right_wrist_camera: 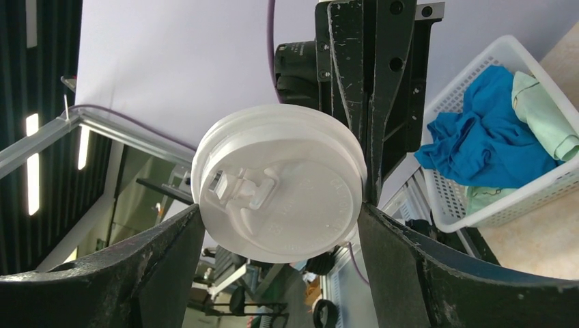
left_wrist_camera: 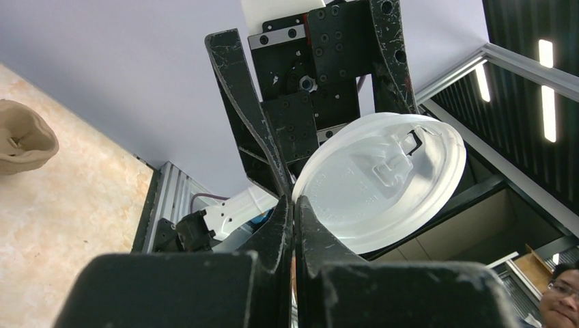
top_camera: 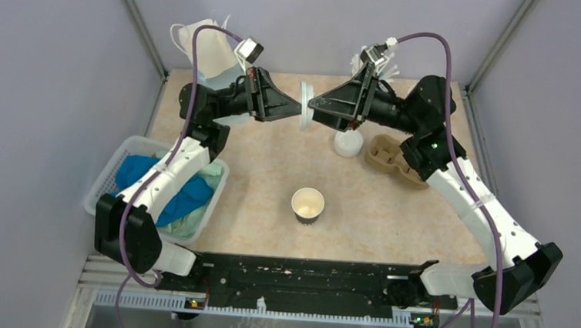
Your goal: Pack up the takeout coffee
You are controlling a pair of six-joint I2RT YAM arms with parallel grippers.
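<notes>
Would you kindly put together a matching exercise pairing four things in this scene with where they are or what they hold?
Things:
1 white lid
2 open paper cup
3 cardboard carrier
4 white basket

Places or states:
A holds blue cloth
B raised above the table
C stands mid-table
D lies on the table's right side

Pairs: 1-B; 2-C; 3-D; 4-A
</notes>
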